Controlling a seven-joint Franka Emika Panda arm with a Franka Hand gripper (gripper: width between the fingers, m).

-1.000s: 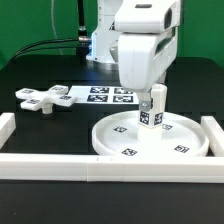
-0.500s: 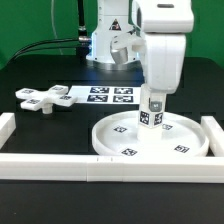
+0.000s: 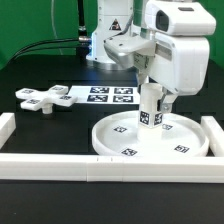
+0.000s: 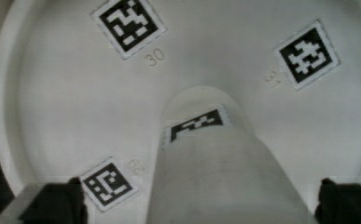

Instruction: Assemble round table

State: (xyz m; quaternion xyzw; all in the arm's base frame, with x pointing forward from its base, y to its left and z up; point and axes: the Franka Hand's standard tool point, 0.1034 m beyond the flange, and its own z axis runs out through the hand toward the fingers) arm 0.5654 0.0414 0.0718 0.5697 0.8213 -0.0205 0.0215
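Observation:
The large rimmed round disc (image 3: pixel 120 142) lies on the black table at the exterior view's right. The short cylindrical post (image 3: pixel 151 115) stands upright on its middle. My gripper (image 3: pixel 152 98) comes down over the post's top, and the hand above it leans to the exterior view's right. In the wrist view the post (image 4: pixel 212 160) runs between my two dark fingers (image 4: pixel 56 203), with a small gap on each side, so the gripper (image 4: pixel 203 205) is open around it. The disc (image 4: pixel 212 50) fills the background there. The cross-shaped four-arm piece (image 3: pixel 45 98) lies loose at the exterior view's left.
The marker board (image 3: pixel 110 96) lies flat behind the disc. White border rails run along the front (image 3: pixel 100 168), the left (image 3: pixel 6 125) and the right (image 3: pixel 212 132). The robot's base (image 3: pixel 108 40) stands at the back, with a green backdrop.
The hand and wrist have turned in place over the post. The post stays upright on the disc in the same place.

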